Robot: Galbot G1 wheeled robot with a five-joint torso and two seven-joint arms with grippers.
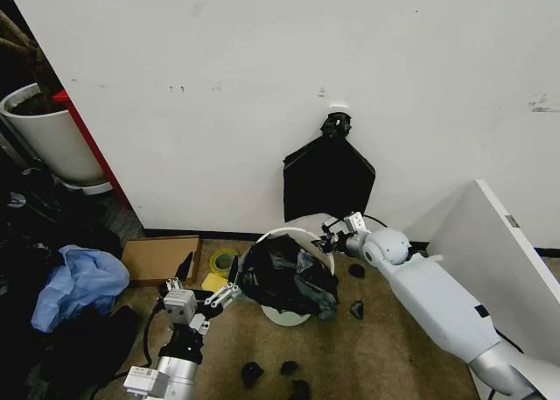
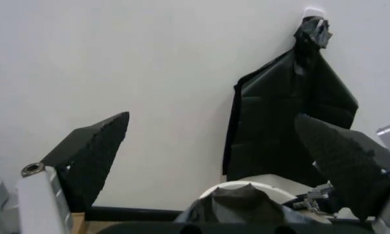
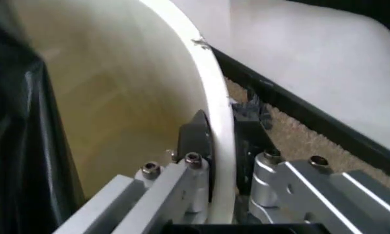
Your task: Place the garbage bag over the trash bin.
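Observation:
The trash bin (image 1: 302, 239) is a cream-white bucket on the carpet by the wall, standing upright. The glossy black garbage bag (image 1: 280, 273) is bunched over its mouth, with the rim bare on the wall side. My right gripper (image 1: 331, 239) is shut on the bin's rim; in the right wrist view one finger (image 3: 196, 134) sits inside the wall (image 3: 117, 87), the other outside, beside bag film (image 3: 13, 126). My left gripper (image 1: 210, 279) hovers open just left of the bag. Its view shows both pads (image 2: 94, 151) spread wide, with bin rim (image 2: 247, 186) and bag (image 2: 237, 204) ahead.
A flat black bag with a knotted top (image 1: 328, 177) hangs on the wall behind the bin. To the left are a cardboard sheet (image 1: 157, 258), a yellow tape roll (image 1: 222, 260), a light blue bag (image 1: 79, 282) and a white plant pot (image 1: 52, 137). A white panel (image 1: 490, 242) leans at the right.

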